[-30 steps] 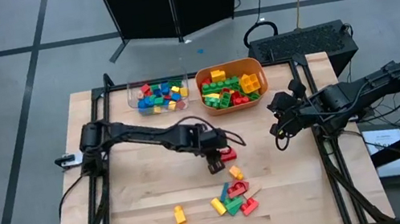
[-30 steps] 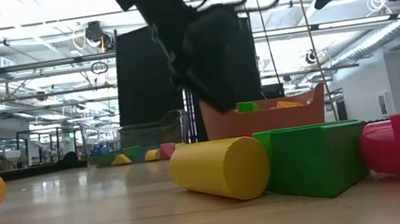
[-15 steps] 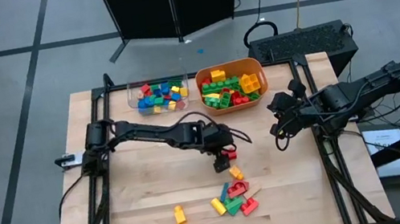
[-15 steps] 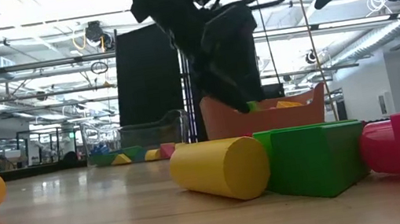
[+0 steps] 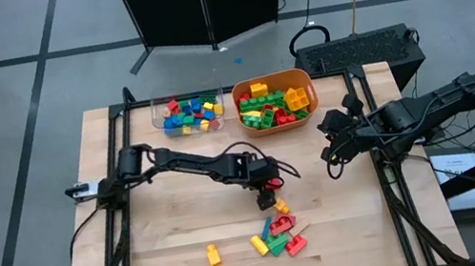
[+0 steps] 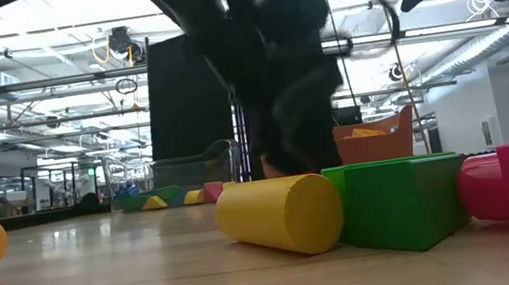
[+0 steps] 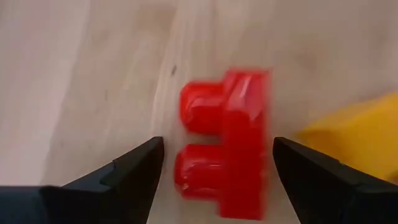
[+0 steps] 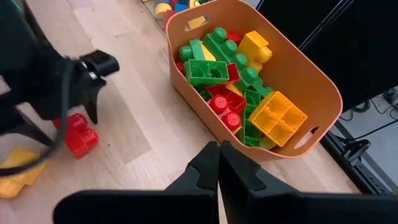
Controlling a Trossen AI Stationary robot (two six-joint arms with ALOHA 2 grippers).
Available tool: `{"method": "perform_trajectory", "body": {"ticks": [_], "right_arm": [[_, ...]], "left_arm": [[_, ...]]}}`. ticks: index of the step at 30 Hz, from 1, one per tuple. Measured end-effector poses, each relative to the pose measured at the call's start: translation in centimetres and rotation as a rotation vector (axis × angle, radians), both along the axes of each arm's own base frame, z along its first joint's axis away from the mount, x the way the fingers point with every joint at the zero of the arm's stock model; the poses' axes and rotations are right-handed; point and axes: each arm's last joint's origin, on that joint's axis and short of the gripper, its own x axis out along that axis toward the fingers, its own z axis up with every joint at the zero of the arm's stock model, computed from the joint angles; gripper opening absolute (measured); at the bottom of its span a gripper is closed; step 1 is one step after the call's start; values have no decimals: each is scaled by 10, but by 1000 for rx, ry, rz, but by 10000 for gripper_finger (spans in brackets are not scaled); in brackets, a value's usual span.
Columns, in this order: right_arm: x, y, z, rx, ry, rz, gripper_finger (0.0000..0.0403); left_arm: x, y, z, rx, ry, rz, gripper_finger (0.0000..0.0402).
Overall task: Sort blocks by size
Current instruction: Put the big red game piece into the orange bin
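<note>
Red two-stud brick (image 7: 227, 144) lies on the wooden desk (image 5: 167, 232) between the spread jaws of the left gripper (image 7: 214, 165), touching neither finger. A second ago these jaws were narrower and stood farther from the loose pile; they have since widened and shifted toward it, so the brick is bracketed, not yet gripped. A yellow block (image 7: 348, 134) sits just beyond one finger. Remaining loose blocks (image 5: 279, 234) lie near the jaws. Orange tub (image 8: 273, 74) and clear tray (image 5: 188, 112) already hold sorted pieces. Right gripper (image 8: 219, 163), jaws closed on nothing, waits beside the tub.
</note>
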Motion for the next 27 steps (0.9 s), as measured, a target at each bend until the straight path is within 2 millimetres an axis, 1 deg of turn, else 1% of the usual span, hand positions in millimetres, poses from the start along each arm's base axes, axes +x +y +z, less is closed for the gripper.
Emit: {"method": "perform_trajectory", "body": {"ticks": [1,3,6,8,12,13,17,19,20,22,24,27], "right_arm": [[0,0,0,0,1,0,4],[0,0,0,-1,3,1,4],[0,0,0,-2,4,1,4],[0,0,0,-2,4,1,4],[0,0,0,-2,5,1,4],[0,0,0,-2,5,2,4],[0,0,0,-3,6,2,4],[0,0,0,-3,7,2,4],[-1,0,0,-3,8,2,4],[-1,0,0,-5,12,3,4],[-1,0,0,-7,14,6,4],[-1,0,-1,-9,18,7,4]], "left_arm": [[0,0,-5,4,14,0,306],[1,-1,-7,-2,16,-1,302],[2,1,-13,-5,30,10,280],[2,4,-13,-37,32,57,251],[2,15,-11,-106,31,154,170],[2,17,-10,-117,30,171,162],[1,24,-4,-175,24,227,162],[1,28,9,-182,16,235,162],[3,30,19,-184,-2,237,162],[7,35,50,-178,-106,246,162],[6,43,77,-146,-167,271,162],[1,61,107,-47,-241,313,162]]}}
